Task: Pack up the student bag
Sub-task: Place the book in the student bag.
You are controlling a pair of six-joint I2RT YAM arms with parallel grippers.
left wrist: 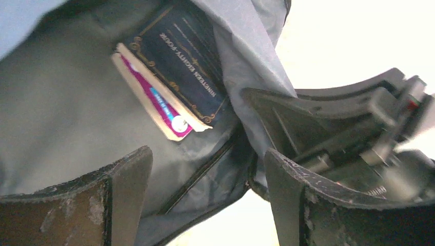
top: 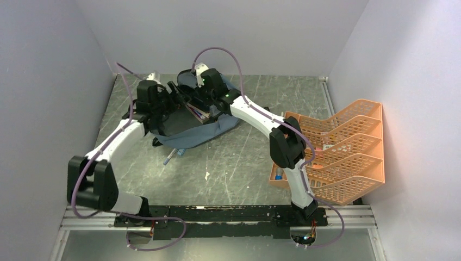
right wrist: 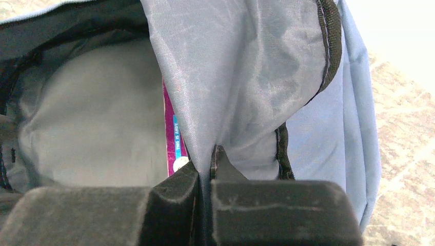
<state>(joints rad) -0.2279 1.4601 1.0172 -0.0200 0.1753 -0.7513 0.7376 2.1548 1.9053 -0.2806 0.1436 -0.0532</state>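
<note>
The slate blue-grey student bag lies open at the far middle of the table. Inside it lie a dark navy book and a magenta-spined book, also seen from above. My right gripper is shut on a fold of the bag's opening fabric and holds it up; the magenta spine shows just behind. My left gripper is open at the bag's mouth, with the zip edge between its fingers and not pinched. In the top view both grippers, left and right, meet over the bag.
An orange mesh tray organiser stands at the right with small items in its lower tiers. A pen lies on the table just in front of the bag. A small white scrap lies mid-table. Walls close in on the left, back and right.
</note>
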